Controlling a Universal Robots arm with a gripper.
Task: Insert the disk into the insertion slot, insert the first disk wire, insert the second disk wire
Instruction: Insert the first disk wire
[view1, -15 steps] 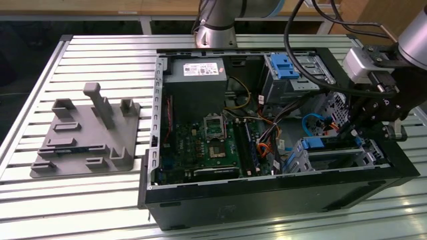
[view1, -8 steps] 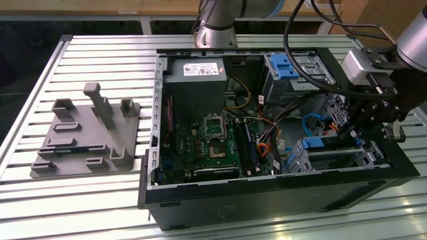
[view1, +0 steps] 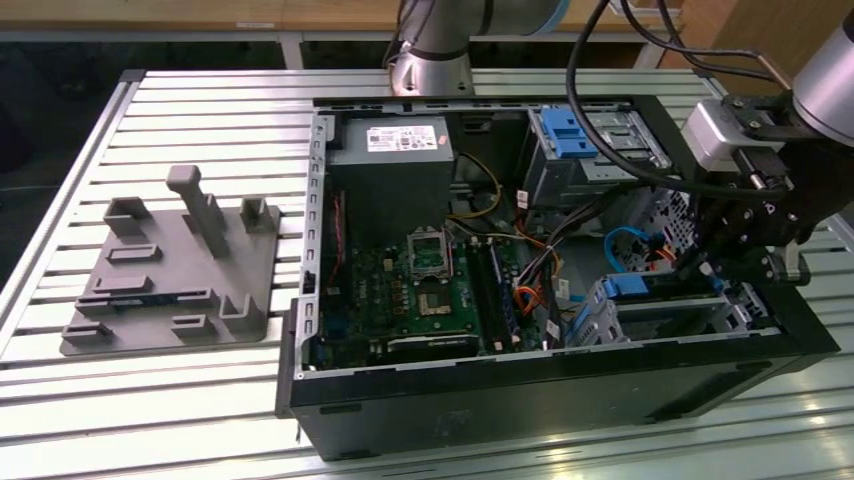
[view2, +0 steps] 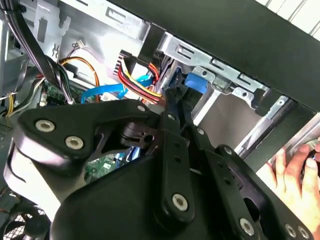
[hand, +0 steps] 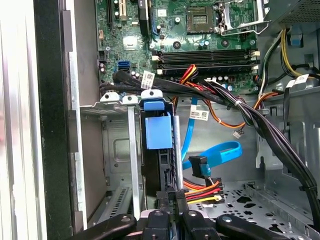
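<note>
The disk (hand: 159, 131) sits in the insertion slot (hand: 131, 150), its blue carrier end facing out of the silver cage. In the exterior view the disk (view1: 654, 288) lies in the insertion slot (view1: 694, 318) at the near right corner of the open computer case. My gripper (hand: 170, 199) is at the disk's connector end, shut on the black plug of a red, yellow and black disk wire (hand: 202, 190). The second wrist view shows my gripper (view2: 176, 96) beside the blue carrier (view2: 194, 82). A blue disk wire (hand: 212, 155) hangs loose beside it.
A thick black cable bundle (hand: 240, 110) crosses above the slot. The motherboard (view1: 414, 290), the power supply (view1: 394, 140) and a taller bay with a blue latch (view1: 574, 130) fill the case. A grey fixture (view1: 174, 270) lies on the exterior view's left. A hand (view2: 295, 172) rests outside the case.
</note>
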